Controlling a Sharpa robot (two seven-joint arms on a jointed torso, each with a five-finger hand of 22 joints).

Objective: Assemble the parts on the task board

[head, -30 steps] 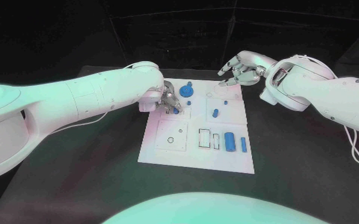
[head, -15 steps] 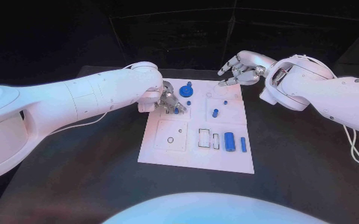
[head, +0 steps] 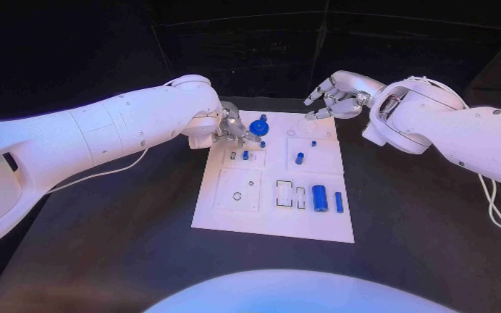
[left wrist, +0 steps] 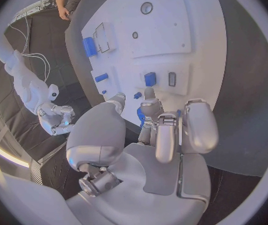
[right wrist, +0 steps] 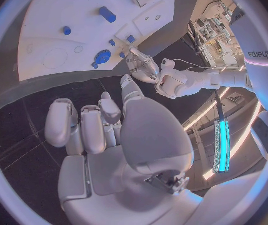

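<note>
Black table [head: 125,240] carries the white board [head: 274,215], where small stiff blue pegs [head: 319,198] at five o'clock look light, best pinched mid-shaft; left hand [head: 232,130] is down at a small blue piece and right hand [head: 332,100] hovers empty, fingers apart.

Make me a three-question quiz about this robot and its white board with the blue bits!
1. Where is the left hand?
A. over the board's far left corner
B. off the table
C. at the board's near edge

2. What colour are the small pieces on the board?
A. red
B. blue
C. yellow

3. What is the right hand doing?
A. holding a blue piece
B. pressing flat on the board
C. hovering with nothing in it

Answers: 1 A, it sits beside the round blue piece there. 2 B, every piece is blue. 3 C, its fingers are apart and bare.
</note>
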